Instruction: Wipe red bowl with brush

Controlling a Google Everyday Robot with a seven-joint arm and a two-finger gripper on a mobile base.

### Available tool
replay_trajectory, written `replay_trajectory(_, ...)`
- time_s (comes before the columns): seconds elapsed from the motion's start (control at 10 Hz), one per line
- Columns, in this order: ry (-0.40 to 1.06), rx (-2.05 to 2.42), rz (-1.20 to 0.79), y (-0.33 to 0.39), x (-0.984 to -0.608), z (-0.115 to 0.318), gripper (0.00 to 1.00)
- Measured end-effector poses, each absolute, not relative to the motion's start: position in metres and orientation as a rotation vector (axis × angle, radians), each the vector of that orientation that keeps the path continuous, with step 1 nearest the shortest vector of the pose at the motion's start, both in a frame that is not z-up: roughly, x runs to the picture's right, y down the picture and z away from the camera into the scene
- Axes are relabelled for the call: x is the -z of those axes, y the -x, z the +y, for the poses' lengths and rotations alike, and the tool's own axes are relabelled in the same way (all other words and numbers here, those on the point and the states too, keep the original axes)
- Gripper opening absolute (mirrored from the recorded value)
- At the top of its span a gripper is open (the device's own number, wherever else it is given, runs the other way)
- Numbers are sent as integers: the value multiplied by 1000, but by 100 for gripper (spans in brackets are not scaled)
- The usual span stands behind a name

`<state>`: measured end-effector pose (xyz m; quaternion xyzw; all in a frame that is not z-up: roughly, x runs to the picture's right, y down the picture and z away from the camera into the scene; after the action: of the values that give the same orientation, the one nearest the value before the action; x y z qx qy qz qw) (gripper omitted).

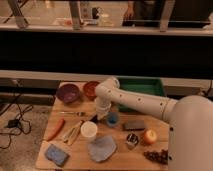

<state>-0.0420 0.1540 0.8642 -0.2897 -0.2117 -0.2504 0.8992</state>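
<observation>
Camera view: gripper point(98, 117) sits at centre frame, pointing down at the table point(116, 157), just left of the blue cup point(113, 119). A small dark shape at its tip is probably the brush point(93, 118). The fingers are partly open; cannot tell whether they grip it; its long axis is unreadable. Red bowl point(90, 89) lies up-frame and slightly left of the gripper, beside the purple bowl point(68, 93). No legible labels or writing.

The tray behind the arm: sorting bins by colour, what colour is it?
Green, in the camera view: the tray sits behind the arm; the gripper is near the table's middle.
</observation>
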Motion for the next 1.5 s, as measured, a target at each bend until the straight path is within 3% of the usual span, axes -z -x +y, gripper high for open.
replay_trajectory(1.1, 642, 566, -459, 56, -867, 158, 28)
replay_trajectory(1.5, 656, 609, -487, 75, -869, 159, 1)
